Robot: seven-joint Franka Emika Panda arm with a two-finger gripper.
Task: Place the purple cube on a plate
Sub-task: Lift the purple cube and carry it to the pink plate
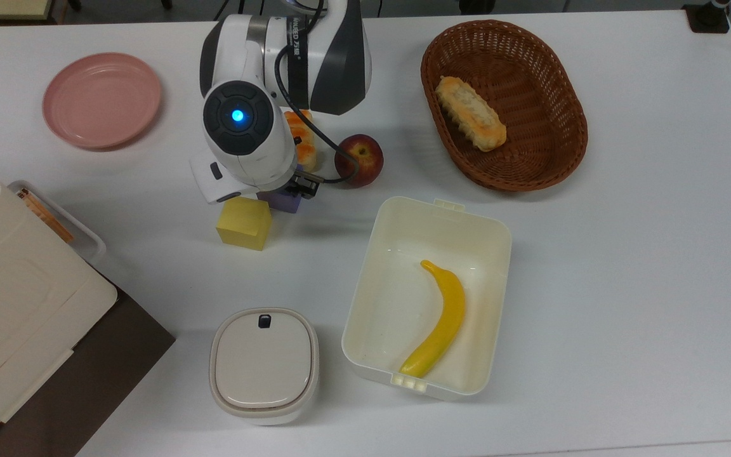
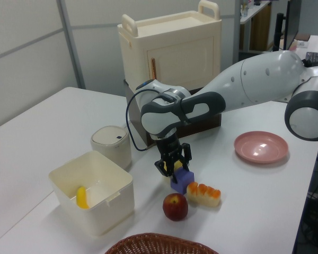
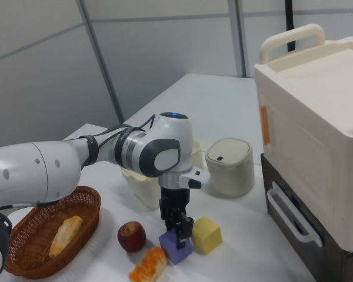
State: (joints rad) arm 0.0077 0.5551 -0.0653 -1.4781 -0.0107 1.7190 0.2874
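Note:
The purple cube rests on the white table between a yellow cube and a glazed pastry. My gripper points down onto it at a slight tilt, shut on the purple cube with its fingers against the cube's upper sides. In the top view the wrist covers most of the cube. The pale pink plate sits with nothing on it at the top view's far upper left, well apart from the cube.
A red apple lies just right of the pastry in the top view. A wicker basket holds a bread roll. An open cream box holds a banana. A lidded container and a cream cabinet stand nearby.

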